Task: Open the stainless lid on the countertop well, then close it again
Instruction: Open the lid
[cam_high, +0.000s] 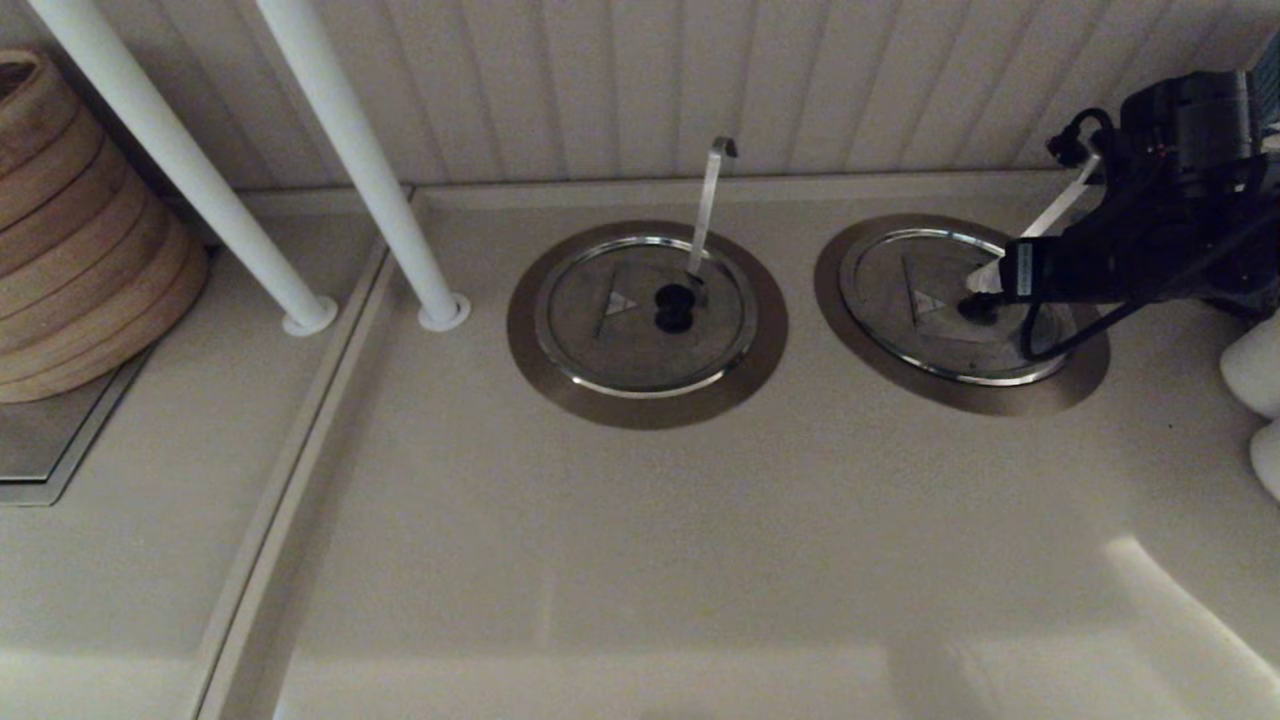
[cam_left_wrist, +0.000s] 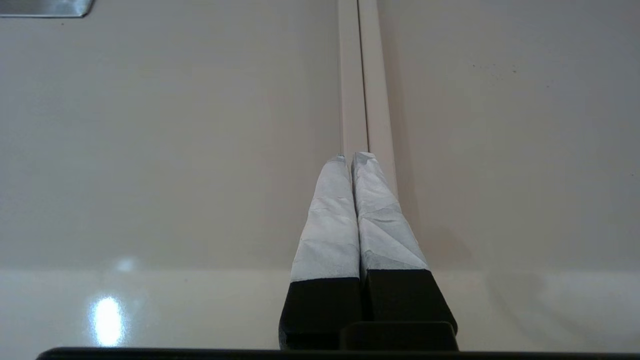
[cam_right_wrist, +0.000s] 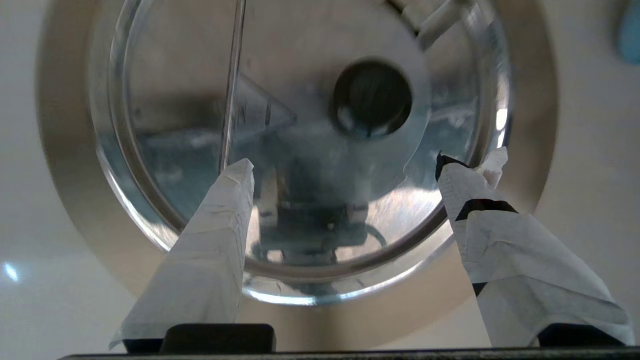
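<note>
The stainless lid (cam_high: 915, 290) lies flat and closed on the right-hand countertop well, so the cavity is hidden and only its wide steel collar (cam_high: 1000, 398) shows. A straight metal utensil handle (cam_high: 1060, 208) slants out of it toward the wall. My right gripper (cam_high: 985, 282) hovers open just above the lid, close to the black knob (cam_high: 978, 310). In the right wrist view the knob (cam_right_wrist: 372, 97) sits beyond the spread fingertips (cam_right_wrist: 235, 190), and the right gripper (cam_right_wrist: 357, 165) holds nothing. My left gripper (cam_left_wrist: 350, 158) is shut and empty over a countertop seam.
A similar round lid (cam_high: 610, 330) with a hook-tipped handle (cam_high: 708, 200) sits to the left. Two white poles (cam_high: 350, 150) stand at the back left beside a woven basket (cam_high: 70, 230). White rounded objects (cam_high: 1255, 370) crowd the right edge. The panelled wall is close behind.
</note>
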